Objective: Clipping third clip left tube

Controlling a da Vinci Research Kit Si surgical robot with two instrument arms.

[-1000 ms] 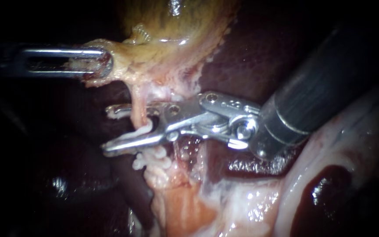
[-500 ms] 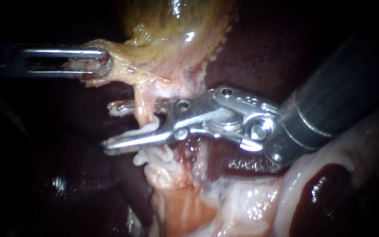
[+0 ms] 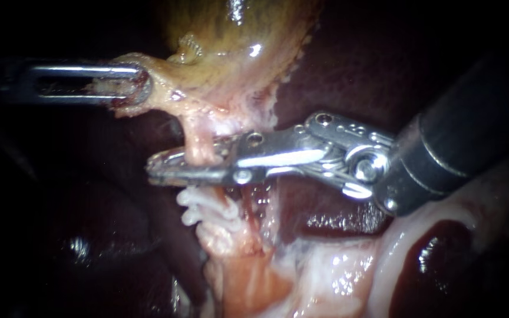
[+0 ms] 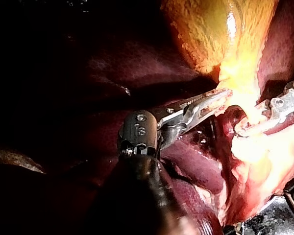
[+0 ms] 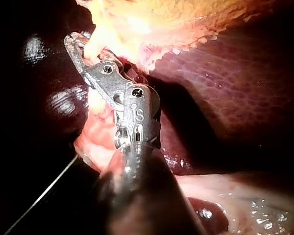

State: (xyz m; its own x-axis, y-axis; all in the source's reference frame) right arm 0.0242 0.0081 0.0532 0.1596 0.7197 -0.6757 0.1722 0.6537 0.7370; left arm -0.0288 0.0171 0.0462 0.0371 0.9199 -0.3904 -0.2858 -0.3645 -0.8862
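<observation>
The yellow-green gallbladder [image 3: 231,41] hangs over the dark liver [image 3: 349,65]. My left instrument [image 3: 139,85] is shut on a flap of gallbladder tissue, which also shows in the left wrist view [image 4: 220,95]. A pale pink left tube [image 3: 195,138] runs down from the gallbladder. My right instrument [image 3: 157,169] reaches across it, its jaws closed on the tube from both sides. White clips [image 3: 204,207] sit on the tube just below the jaws. In the right wrist view the right instrument [image 5: 77,45] clasps the tube at its tip.
A second reddish strand [image 3: 253,206] lies just right of the clipped tube. Pale glistening tissue [image 3: 337,277] and a dark red lobe [image 3: 437,259] fill the lower right. The right instrument's dark shaft [image 3: 472,135] crosses the liver.
The right instrument's jaws, open around the tube a second ago, have closed on it. Its wrist has shifted right. The left instrument has held still.
</observation>
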